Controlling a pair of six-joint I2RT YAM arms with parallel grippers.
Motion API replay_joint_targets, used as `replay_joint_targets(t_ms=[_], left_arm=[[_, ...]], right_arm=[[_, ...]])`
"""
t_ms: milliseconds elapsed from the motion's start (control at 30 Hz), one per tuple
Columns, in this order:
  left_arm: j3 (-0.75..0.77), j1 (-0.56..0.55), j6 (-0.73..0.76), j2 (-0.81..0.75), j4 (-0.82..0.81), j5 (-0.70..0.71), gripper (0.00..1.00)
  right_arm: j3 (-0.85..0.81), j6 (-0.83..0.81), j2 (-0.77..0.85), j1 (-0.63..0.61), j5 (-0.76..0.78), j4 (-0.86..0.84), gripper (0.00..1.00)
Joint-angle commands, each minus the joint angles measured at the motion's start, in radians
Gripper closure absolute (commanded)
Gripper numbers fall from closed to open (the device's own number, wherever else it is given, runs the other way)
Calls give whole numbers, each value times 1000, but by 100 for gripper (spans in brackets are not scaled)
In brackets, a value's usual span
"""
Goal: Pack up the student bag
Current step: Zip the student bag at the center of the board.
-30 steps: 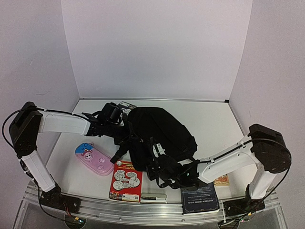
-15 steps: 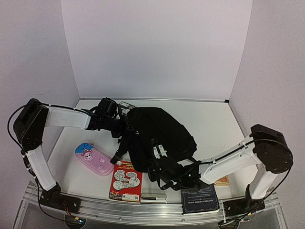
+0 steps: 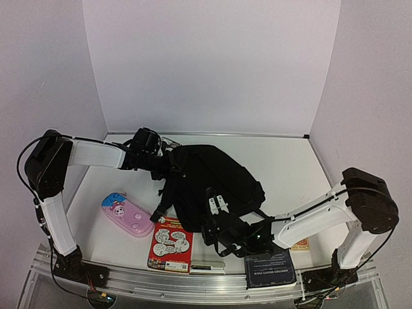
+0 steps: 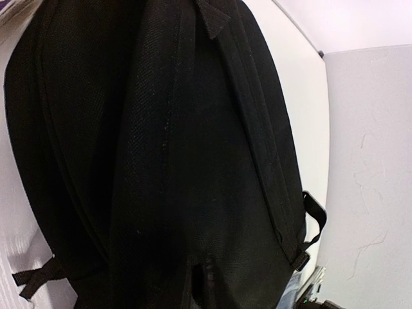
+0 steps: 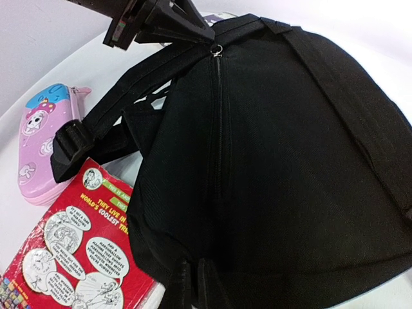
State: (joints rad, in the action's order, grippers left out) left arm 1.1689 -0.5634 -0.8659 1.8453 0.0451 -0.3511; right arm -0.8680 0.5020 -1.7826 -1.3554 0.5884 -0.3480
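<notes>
The student bag (image 3: 219, 177), a big black fabric backpack, lies in the middle of the table with its zip (image 5: 217, 129) closed. My left gripper (image 3: 166, 166) sits at the bag's far left end, its jaws pinched together on the zip pull. At the bag's near edge, my right gripper (image 3: 217, 222) is likewise shut on a fold of bag fabric (image 5: 199, 286). In the left wrist view the bag (image 4: 161, 148) fills nearly the whole frame. A black strap (image 5: 96, 125) trails off to the left.
A pink pencil case (image 3: 127, 214) lies left of the bag. A red comic book (image 3: 170, 243) touches the bag's near left corner, with a white pen (image 3: 207, 266) beside it. A dark blue book (image 3: 270, 268) lies at the front edge, an orange item (image 3: 299, 243) to its right.
My left gripper has drawn back toward the far wall at the bag's top. The right gripper has stayed at about the same spot on the bag's near edge. The right stays on the fabric, the left on the zip pull.
</notes>
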Motion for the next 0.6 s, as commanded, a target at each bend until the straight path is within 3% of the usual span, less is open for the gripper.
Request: replay_joint_targets(t_ms=[0,100,200,300,433,533,567], left_arm=[[69,30,53,-92,-20,-41,69],[59,30,61,-163,5,-44,38],[67,37,102,-203,84,31,21],[107,79,115,-164,171,32,16],[137,124,111,-105,166,-23,15],[150,145,106,-43,146,-17,19],[153,158,101,-22,139,-23,26]], right_arm=[[-23,-9,118,-24,-14,84,62],[-50,-12,211,-24,10,122,28],[-87,-2,274,-18,65,193,11],[-135,2,296,11,68,274,6],[-130,7,328,92,-19,303,4],[-98,38,362,185,-120,302,3],[-88,50,372,213,-166,302,3]])
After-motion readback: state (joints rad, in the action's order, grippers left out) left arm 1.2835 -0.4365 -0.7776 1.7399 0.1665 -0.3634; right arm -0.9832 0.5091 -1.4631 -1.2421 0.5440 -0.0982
